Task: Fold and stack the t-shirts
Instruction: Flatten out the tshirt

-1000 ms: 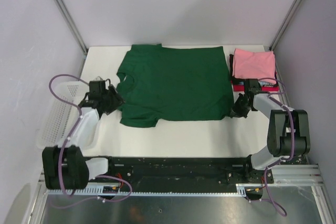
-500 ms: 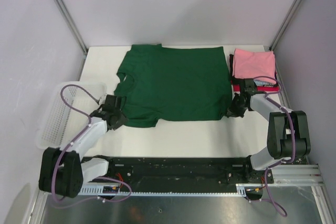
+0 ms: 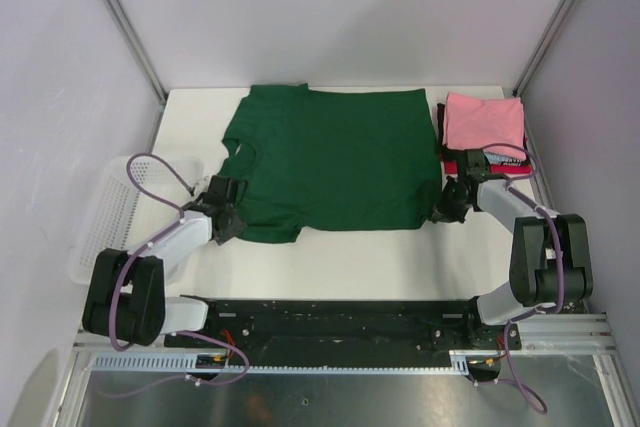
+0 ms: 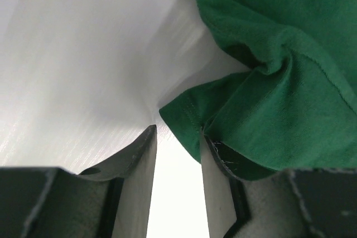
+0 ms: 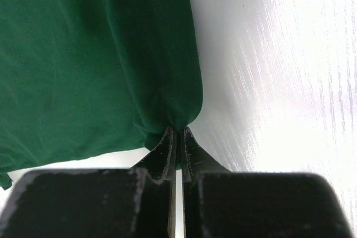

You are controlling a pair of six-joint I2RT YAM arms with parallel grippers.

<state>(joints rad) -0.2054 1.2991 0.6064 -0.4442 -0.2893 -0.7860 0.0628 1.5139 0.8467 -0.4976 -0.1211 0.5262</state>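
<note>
A dark green t-shirt lies spread flat on the white table, neck to the left. My left gripper sits at its near left sleeve. In the left wrist view the gripper is open, with the green sleeve hem at the tip of the right finger and bare table in the gap. My right gripper is shut on the shirt's near right corner; the right wrist view shows the cloth bunched into its closed tips. A folded pink t-shirt tops a stack with a red one showing beneath.
A white mesh basket stands at the left edge of the table, beside the left arm. Metal frame posts rise at the back corners. Bare white table stretches between the shirt and the arm bases.
The left arm has come down at the shirt's near left sleeve, and its jaws have narrowed. The right gripper has stayed shut on its corner, hardly moving.
</note>
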